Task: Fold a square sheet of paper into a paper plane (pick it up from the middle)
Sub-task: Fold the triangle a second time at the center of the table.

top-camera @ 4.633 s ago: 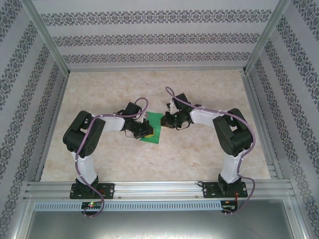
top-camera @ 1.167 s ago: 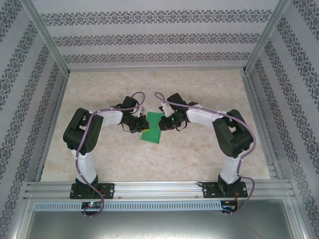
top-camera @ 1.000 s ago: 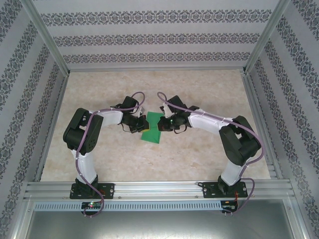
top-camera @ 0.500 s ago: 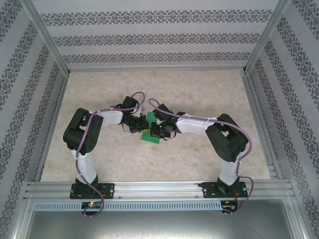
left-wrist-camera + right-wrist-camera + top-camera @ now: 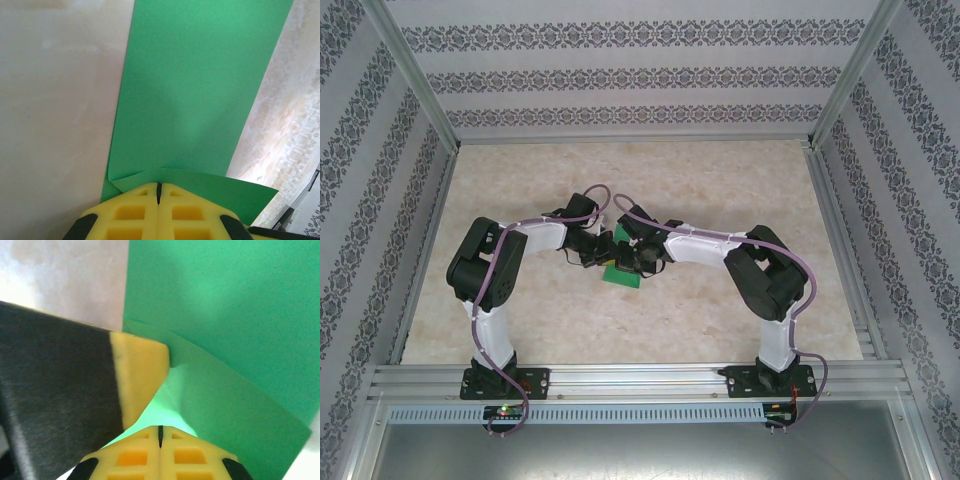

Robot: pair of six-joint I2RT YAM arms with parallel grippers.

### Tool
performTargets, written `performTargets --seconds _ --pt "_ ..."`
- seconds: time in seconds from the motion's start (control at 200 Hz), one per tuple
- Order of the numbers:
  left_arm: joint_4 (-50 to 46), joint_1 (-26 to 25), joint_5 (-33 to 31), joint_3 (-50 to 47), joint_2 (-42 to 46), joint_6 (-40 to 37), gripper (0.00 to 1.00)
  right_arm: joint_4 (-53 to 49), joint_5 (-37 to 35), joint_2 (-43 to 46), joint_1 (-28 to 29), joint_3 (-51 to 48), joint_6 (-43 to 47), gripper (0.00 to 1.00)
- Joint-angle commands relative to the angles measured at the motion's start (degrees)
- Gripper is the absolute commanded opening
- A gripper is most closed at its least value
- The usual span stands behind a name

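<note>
The square sheet of paper lay around the middle of the table, well clear of all four edges, and both arms reached in over it from either side. From above, only a small bright green patch of it showed below the two wrists and another above, between them.

In the left wrist view the paper was plain, unmarked green and ran away from the fingers as a long straight-sided band rather than a full square. A shallow fold crossed its near end, forming a low pointed flap. The left gripper was clenched, its yellow fingers pressed together with only a thin seam between them, and its tip sat right at that flap. I could not tell whether paper was caught between them.

In the right wrist view the right gripper was clenched too. Just ahead of it a flap of the paper stood raised along a slanting crease. A yellow-padded black finger of the other arm touched the crease's upper end.
</note>
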State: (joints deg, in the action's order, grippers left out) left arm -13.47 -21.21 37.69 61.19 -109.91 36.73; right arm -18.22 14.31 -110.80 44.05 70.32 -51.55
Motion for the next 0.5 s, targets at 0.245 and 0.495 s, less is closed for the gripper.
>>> performTargets --seconds 0.245,0.495 --pt "-4.0 -0.9 -8.3 -3.1 -2.6 1.3 0.0 0.5 -2.0 -2.0 0.4 -1.2 -2.0 0.0" --pt "-6.4 -0.9 -10.8 -2.9 -2.7 1.5 0.0 -2.9 -0.8 -2.3 0.2 -1.7 -0.8 0.0"
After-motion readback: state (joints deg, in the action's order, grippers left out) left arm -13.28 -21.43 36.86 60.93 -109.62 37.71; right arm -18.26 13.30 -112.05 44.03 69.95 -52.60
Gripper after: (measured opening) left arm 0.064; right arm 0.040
